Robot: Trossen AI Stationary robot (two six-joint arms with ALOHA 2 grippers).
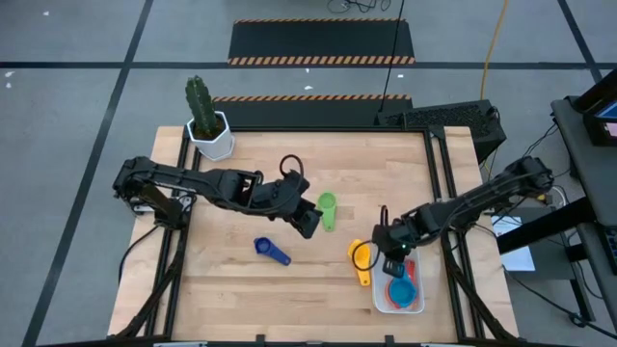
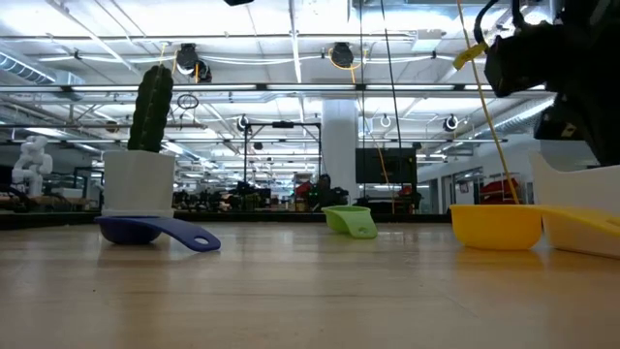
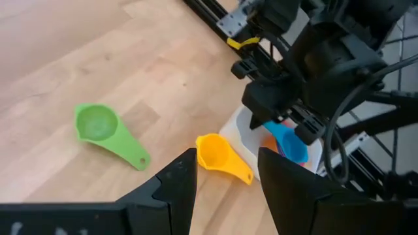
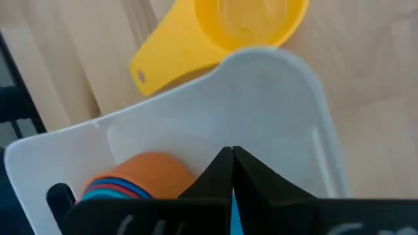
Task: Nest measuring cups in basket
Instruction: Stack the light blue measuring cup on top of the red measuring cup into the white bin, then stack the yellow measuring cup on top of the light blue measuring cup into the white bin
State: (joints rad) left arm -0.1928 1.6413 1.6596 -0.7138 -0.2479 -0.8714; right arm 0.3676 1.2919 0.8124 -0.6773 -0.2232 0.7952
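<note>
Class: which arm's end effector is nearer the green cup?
Left. The left end effector sits right beside the green cup; the right end effector is farther off, over the basket.

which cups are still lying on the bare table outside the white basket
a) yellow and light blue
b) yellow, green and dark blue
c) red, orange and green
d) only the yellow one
b: the yellow cup lies just beside the basket, the green cup near the table's middle and the dark blue cup farther left, all on bare wood, while the orange and lighter blue cups sit stacked inside the basket.
</note>
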